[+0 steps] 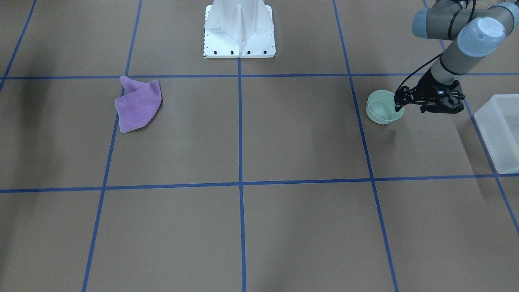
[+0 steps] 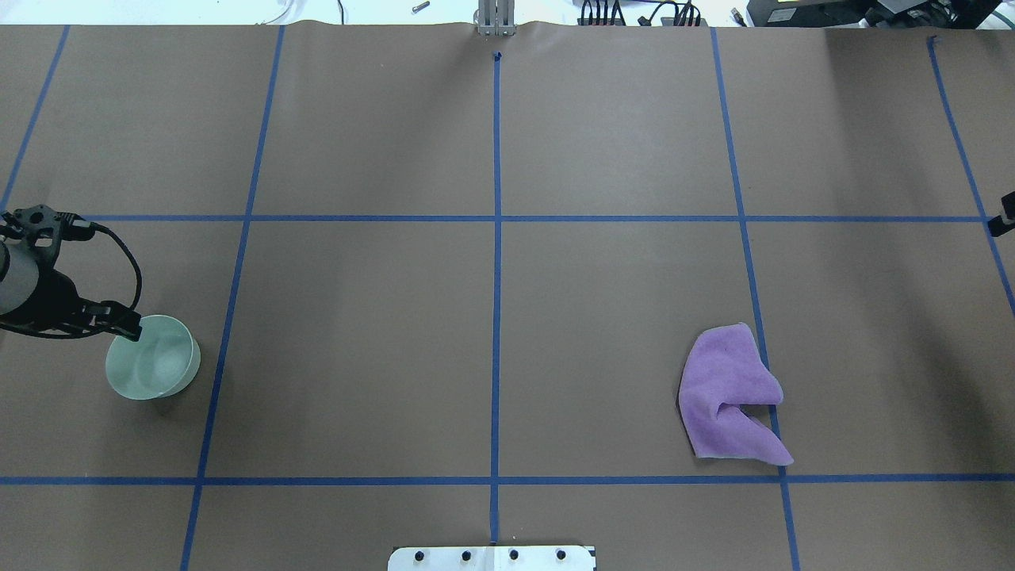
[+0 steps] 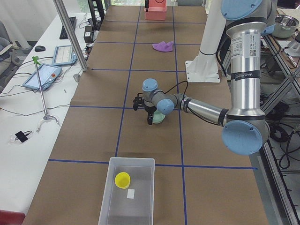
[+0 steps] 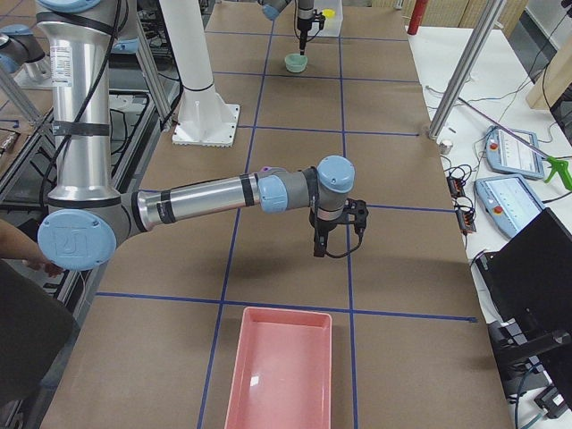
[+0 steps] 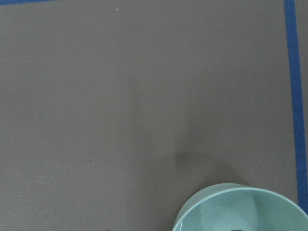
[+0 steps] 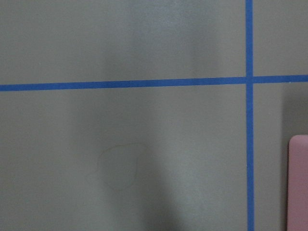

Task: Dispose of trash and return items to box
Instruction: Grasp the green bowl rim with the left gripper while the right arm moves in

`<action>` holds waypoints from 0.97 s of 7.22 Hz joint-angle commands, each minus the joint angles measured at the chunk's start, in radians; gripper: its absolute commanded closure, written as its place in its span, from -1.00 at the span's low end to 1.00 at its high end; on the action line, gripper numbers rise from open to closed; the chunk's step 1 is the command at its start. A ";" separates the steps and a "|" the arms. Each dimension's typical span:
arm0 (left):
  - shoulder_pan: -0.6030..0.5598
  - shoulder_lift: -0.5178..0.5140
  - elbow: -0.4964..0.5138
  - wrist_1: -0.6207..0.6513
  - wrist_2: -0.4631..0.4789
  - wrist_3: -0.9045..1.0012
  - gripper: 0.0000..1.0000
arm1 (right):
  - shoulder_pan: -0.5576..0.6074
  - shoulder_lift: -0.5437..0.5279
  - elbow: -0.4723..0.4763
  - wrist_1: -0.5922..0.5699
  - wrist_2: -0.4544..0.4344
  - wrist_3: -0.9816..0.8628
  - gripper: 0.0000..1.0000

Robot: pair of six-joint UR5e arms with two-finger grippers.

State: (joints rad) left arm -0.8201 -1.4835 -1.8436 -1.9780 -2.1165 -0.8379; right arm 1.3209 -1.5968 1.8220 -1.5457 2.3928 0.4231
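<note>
The pale mint-green bowl (image 1: 382,108) is at the table's left end, beside the box; it also shows in the overhead view (image 2: 155,366) and at the bottom of the left wrist view (image 5: 245,211). My left gripper (image 1: 399,103) is above the bowl's rim nearest the box, still open. The yellow cup (image 3: 123,180) stands inside the frosted-white box (image 3: 110,197), whose corner shows in the front view (image 1: 496,134). My right gripper (image 4: 318,243) hangs empty over bare table near the right end; it is open.
A crumpled purple cloth (image 2: 729,396) lies on the robot's right half. A pink tray (image 4: 281,375) sits at the right end of the table. The white pedestal (image 1: 239,32) stands at the robot's edge. A small white scrap (image 3: 131,193) lies in the box.
</note>
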 commanded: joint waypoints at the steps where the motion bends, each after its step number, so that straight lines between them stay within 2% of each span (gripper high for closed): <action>1: 0.033 0.000 0.040 -0.050 0.009 -0.032 -0.29 | -0.098 0.000 0.005 0.143 -0.004 0.214 -1.00; 2: 0.035 0.000 0.040 -0.050 0.009 -0.053 0.39 | -0.124 0.000 0.008 0.159 -0.004 0.248 -1.00; 3: 0.035 0.002 0.037 -0.050 0.006 -0.058 0.99 | -0.149 0.001 0.020 0.159 -0.006 0.279 -1.00; 5: 0.027 0.008 0.020 -0.042 -0.032 -0.047 1.00 | -0.181 0.001 0.051 0.159 -0.007 0.322 -1.00; 6: -0.002 0.009 0.015 -0.039 -0.137 -0.014 1.00 | -0.196 0.001 0.072 0.159 -0.010 0.345 -1.00; 7: -0.098 0.023 0.017 -0.029 -0.189 0.100 1.00 | -0.216 0.000 0.082 0.161 -0.020 0.356 -1.00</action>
State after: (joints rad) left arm -0.8338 -1.4721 -1.8250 -2.0165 -2.2274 -0.8370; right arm 1.1282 -1.5956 1.8865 -1.3865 2.3814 0.7591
